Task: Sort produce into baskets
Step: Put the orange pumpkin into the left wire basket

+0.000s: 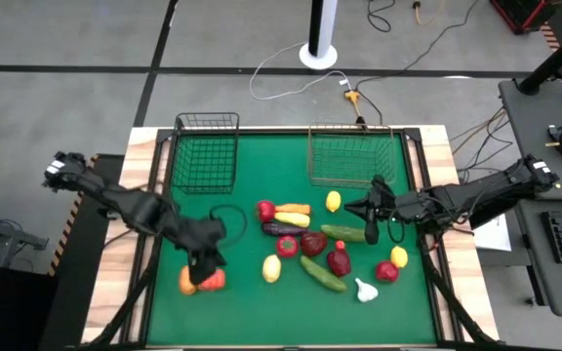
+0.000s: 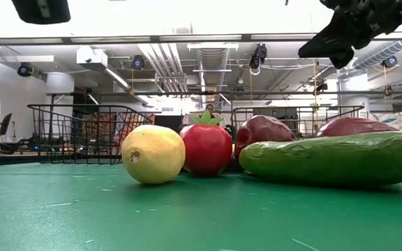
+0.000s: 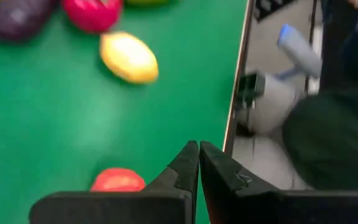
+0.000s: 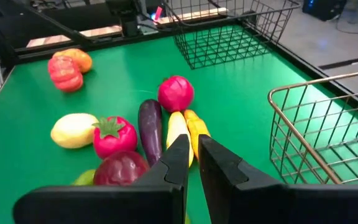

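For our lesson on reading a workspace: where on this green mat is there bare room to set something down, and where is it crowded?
Bare mat lies between the black basket and the brownish basket, and along the near edge below the yellow lemon. The mat's middle is crowded: eggplant, cucumber and the red pieces lie close together. The left gripper and right gripper hang over the cluster's two sides.

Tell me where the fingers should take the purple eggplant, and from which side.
Grip the purple eggplant across its narrow middle, coming straight down from above. It lies flat on the mat, long and slim. The yellow piece lies right alongside one flank, so that finger has little room; the flank facing the strawberry is freer. The right gripper looks nearest.
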